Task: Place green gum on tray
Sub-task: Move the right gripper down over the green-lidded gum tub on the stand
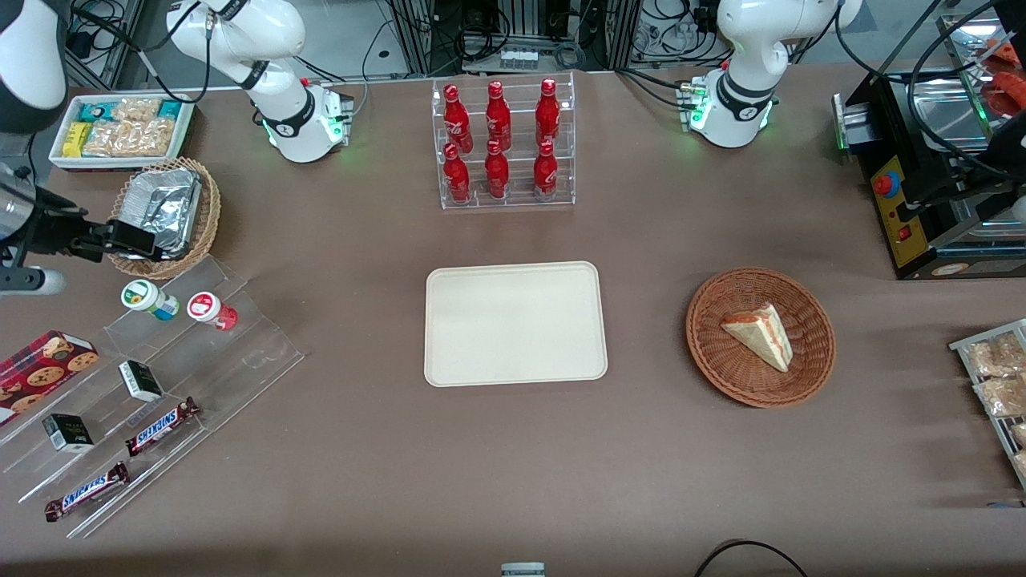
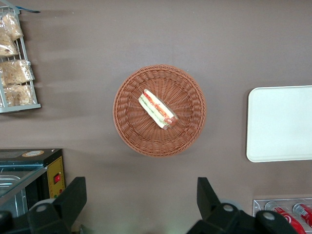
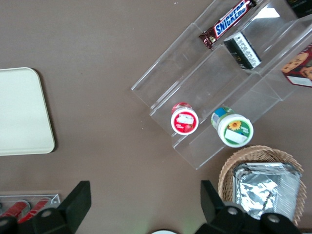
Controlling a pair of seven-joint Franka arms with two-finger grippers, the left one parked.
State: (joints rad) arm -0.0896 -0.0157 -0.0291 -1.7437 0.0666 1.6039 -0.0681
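The green gum (image 1: 148,298) is a small canister with a white-and-green lid, lying on the top step of a clear acrylic stand (image 1: 160,377). It also shows in the right wrist view (image 3: 233,127). A red-lidded canister (image 1: 210,309) sits beside it. The cream-beige tray (image 1: 513,322) lies flat and bare at the table's middle, and its corner shows in the right wrist view (image 3: 22,112). My gripper (image 1: 132,239) hangs above bare table beside the foil-lined wicker basket, a little farther from the front camera than the gum. It is open and holds nothing (image 3: 145,204).
The wicker basket with a foil container (image 1: 164,215) stands to one side of the gripper. Snickers bars (image 1: 160,425), small dark boxes (image 1: 140,380) and a cookie box (image 1: 44,365) lie on the stand. A white snack bin (image 1: 120,128), a cola bottle rack (image 1: 503,144) and a sandwich basket (image 1: 760,336) stand around.
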